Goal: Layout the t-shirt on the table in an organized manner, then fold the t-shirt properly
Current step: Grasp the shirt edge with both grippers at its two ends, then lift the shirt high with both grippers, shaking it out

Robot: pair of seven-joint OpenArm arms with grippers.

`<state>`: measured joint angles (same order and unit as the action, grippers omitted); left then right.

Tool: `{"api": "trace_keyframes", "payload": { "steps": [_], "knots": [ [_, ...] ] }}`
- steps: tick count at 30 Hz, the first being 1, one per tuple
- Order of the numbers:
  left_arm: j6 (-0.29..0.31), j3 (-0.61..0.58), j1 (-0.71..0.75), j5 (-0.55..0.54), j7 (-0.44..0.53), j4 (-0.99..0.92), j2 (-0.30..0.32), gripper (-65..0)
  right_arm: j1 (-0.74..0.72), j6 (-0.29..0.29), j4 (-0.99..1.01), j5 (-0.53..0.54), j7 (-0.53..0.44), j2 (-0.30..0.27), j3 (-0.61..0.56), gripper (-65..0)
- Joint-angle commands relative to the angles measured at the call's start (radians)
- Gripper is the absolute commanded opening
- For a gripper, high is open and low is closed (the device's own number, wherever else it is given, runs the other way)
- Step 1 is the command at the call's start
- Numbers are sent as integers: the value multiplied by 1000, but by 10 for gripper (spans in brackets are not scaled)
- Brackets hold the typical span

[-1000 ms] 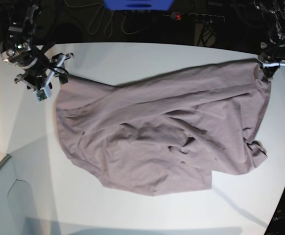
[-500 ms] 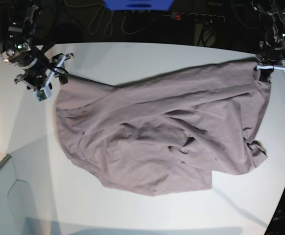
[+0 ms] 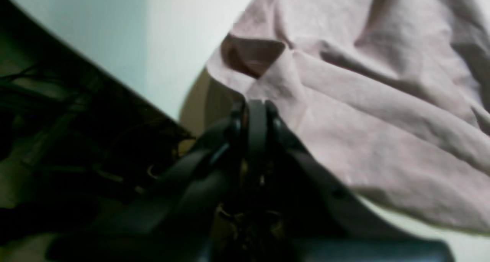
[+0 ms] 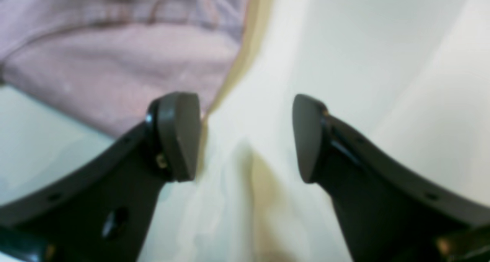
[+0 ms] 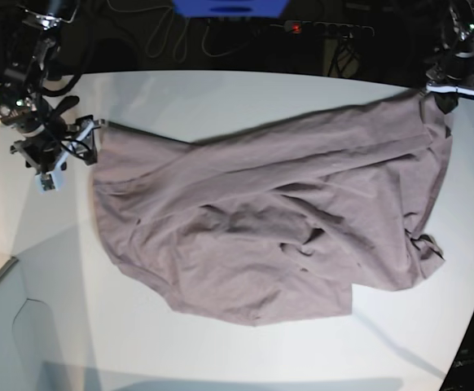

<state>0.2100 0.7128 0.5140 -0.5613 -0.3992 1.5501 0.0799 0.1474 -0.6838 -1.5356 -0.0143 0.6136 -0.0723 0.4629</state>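
Observation:
The mauve-grey t-shirt (image 5: 261, 220) lies spread and wrinkled across the white table (image 5: 221, 98), its lower right part bunched. At the far right corner of the shirt my left gripper (image 5: 442, 99) is shut on the cloth. The left wrist view shows its fingertips (image 3: 256, 105) pressed together at the t-shirt (image 3: 383, 101) edge. My right gripper (image 5: 72, 152) stands open just left of the shirt's far left corner. In the right wrist view its fingers (image 4: 178, 135) are wide apart over bare table (image 4: 383, 63), with the t-shirt (image 4: 115, 63) beside the left finger.
Beyond the table's curved far edge there is dark floor with cables, a blue object (image 5: 229, 6) and a power strip with a red light (image 5: 296, 27). A lower grey surface (image 5: 1, 326) borders the table at the near left.
My left gripper closed on the shirt's far right corner and pulled it slightly up and back. My right gripper drew away to the left of the shirt and its jaws widened.

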Motion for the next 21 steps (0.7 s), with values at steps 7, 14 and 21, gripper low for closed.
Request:
{"api": "trace_keyframes", "payload": {
  "steps": [7, 14, 21],
  "knots": [
    [3, 60, 15, -50, 24, 28, 10, -650, -42, -14, 51, 14, -16, -7, -2, -265],
    [3, 67, 10, -50, 24, 28, 10, -650, -35, -14, 60, 14, -16, -8, -100, -265],
    [3, 67, 8, -47, 24, 28, 10, -650, -41, -14, 132, 14, -16, -10, -106, -262]
  ]
}}
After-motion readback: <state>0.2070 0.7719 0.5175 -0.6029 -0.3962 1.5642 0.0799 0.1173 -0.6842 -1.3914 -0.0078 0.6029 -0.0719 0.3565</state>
